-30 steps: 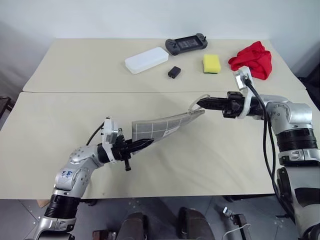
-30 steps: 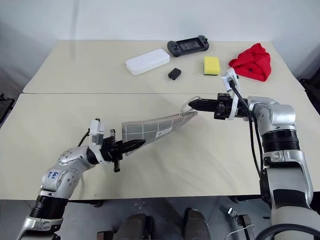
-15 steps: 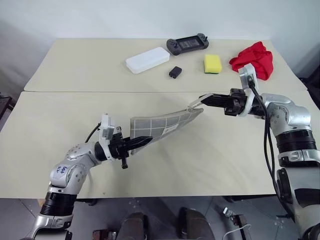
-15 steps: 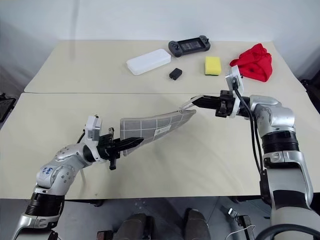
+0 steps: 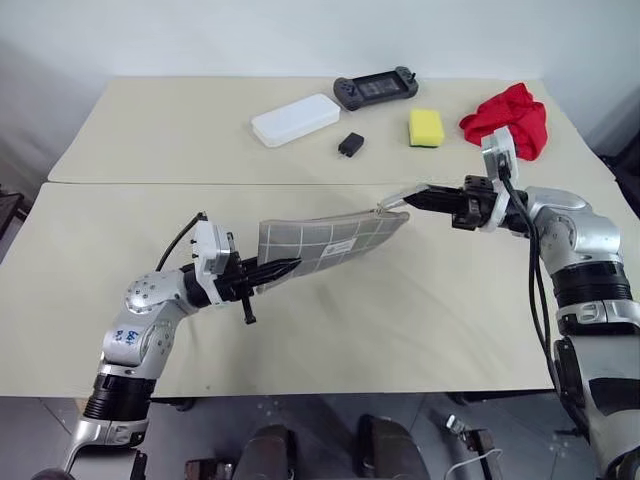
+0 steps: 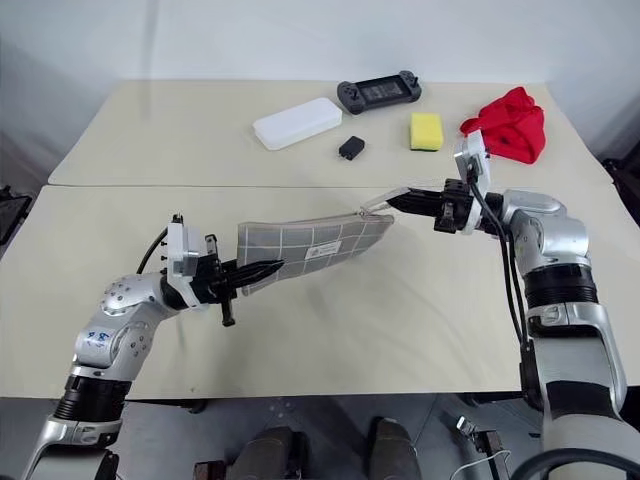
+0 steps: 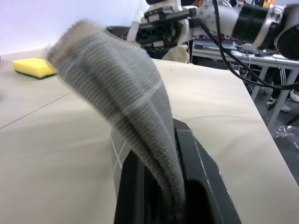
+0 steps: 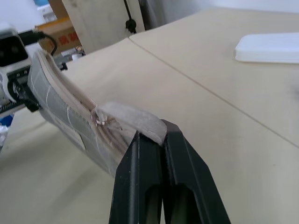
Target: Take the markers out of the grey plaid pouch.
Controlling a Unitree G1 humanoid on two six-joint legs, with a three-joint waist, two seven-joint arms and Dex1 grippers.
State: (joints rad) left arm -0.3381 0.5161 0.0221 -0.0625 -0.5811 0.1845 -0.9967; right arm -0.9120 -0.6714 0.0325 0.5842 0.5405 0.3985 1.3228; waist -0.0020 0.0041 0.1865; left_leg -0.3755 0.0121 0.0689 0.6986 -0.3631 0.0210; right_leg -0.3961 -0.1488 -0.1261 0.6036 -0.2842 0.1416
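The grey plaid pouch [image 5: 325, 240] hangs stretched above the front table between both grippers, with its white label facing me. My left gripper [image 5: 282, 267] is shut on the pouch's left end, and the grey fabric [image 7: 117, 88] bulges up out of its fingers. My right gripper [image 5: 412, 198] is shut on the tab at the pouch's right end; in the right wrist view the tab [image 8: 135, 119] lies pinched between the fingers. The markers are hidden.
On the back table lie a white oblong case [image 5: 293, 119], a black game controller [image 5: 373, 87], a small black block [image 5: 349, 144], a yellow sponge [image 5: 424, 127] and a red cloth [image 5: 505, 118]. A seam [image 5: 150, 184] divides the two tables.
My left gripper has risen a little with the pouch's left end, so the pouch hangs more level. Both wrists have rolled slightly. The right gripper has kept its place.
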